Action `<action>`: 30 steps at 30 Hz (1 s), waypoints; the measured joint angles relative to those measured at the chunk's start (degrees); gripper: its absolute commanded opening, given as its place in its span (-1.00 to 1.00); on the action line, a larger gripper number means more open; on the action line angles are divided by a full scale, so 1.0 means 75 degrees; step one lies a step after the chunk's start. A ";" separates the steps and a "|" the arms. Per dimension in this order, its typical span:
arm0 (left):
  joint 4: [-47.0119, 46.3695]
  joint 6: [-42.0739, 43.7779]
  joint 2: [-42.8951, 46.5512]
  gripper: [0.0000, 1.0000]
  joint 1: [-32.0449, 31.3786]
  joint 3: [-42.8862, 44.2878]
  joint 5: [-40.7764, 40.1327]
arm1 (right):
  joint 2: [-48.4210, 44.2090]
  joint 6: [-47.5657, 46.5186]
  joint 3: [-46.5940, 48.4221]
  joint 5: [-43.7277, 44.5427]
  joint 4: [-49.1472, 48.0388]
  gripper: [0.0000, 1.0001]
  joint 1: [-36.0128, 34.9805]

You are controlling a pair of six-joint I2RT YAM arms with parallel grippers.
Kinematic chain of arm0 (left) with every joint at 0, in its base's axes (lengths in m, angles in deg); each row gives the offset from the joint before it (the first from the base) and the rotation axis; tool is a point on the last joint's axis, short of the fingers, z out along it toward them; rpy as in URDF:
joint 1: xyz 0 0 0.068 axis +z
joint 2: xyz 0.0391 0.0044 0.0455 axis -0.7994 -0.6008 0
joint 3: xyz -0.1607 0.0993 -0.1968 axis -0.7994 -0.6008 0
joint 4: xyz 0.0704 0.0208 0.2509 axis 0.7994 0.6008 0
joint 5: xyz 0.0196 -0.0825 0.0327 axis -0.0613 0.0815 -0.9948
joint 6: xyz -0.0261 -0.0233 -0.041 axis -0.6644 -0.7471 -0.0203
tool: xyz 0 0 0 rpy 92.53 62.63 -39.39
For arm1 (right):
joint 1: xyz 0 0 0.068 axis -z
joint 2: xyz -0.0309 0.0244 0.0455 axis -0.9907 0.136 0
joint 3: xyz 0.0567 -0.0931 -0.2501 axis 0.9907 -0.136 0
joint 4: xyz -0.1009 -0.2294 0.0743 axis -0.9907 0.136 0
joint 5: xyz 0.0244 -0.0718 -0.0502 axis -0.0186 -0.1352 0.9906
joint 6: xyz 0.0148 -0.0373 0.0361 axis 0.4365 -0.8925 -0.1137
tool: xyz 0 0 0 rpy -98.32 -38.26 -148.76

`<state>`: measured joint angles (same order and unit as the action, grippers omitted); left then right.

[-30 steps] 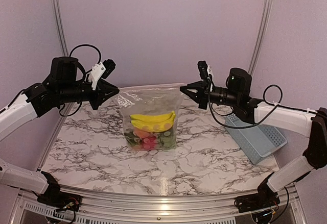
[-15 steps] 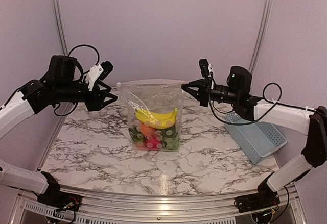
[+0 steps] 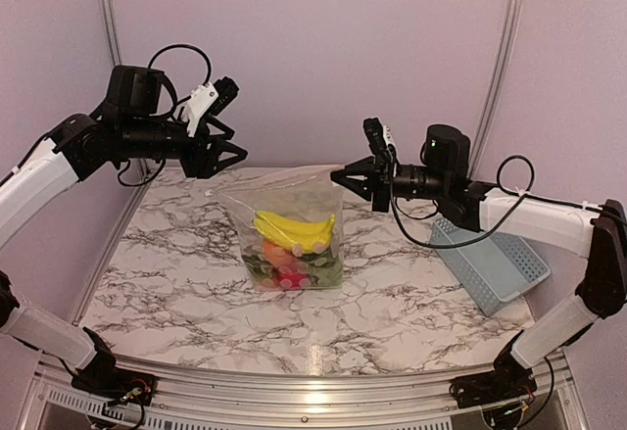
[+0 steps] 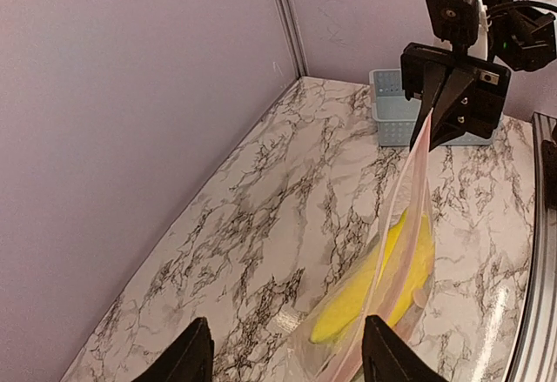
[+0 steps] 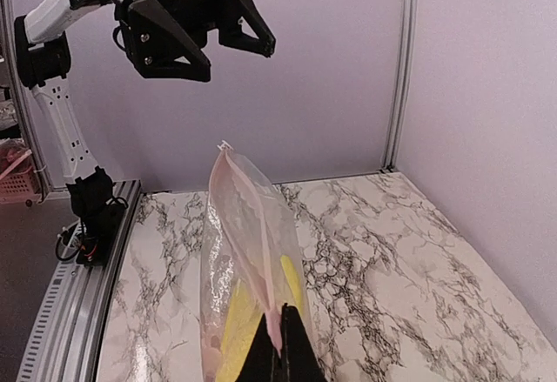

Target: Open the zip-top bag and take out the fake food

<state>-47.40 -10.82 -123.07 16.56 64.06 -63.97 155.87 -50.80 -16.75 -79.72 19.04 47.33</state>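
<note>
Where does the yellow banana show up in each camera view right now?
Top external: banana at centre, inside the zip-top bag.
Left wrist: banana lower right, seen through the plastic.
Right wrist: banana bottom centre, behind the bag wall.
Shared landmark: the right gripper, jaws pinching the bag's top corner.

Pale lilac walls (image 3: 294, 48) enclosed a grey-veined white marble table (image 3: 176, 283); silver metal posts (image 3: 500, 48) rose behind it, and light glinted on its front.

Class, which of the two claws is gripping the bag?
The right claw, shut on the bag's corner; the left claw hangs open, clear of it.
</note>
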 measured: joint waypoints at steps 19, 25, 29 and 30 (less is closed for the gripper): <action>0.0705 0.0758 -0.1577 -0.27 -0.0469 0.0854 0.0458 | -0.0012 -0.0058 0.0000 -0.0055 0.0038 -1.00 -0.0003; 0.0880 0.0871 -0.1804 -0.38 -0.0469 0.0877 0.0478 | -0.0058 -0.0058 0.0000 -0.0055 0.0044 -1.00 -0.0003; 0.0889 0.0915 -0.1836 -0.74 -0.0469 0.0877 0.0469 | -0.0090 -0.0079 -0.0003 -0.0052 0.0050 -1.00 -0.0003; 0.0892 0.0927 -0.1845 -0.85 -0.0469 0.0880 0.0455 | -0.0093 -0.0082 -0.0003 -0.0052 0.0047 -1.00 -0.0003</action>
<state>-40.71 -3.87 -136.91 13.04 70.66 -60.56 155.17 -51.42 -16.77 -80.11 19.39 47.31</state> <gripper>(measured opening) 0.211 0.002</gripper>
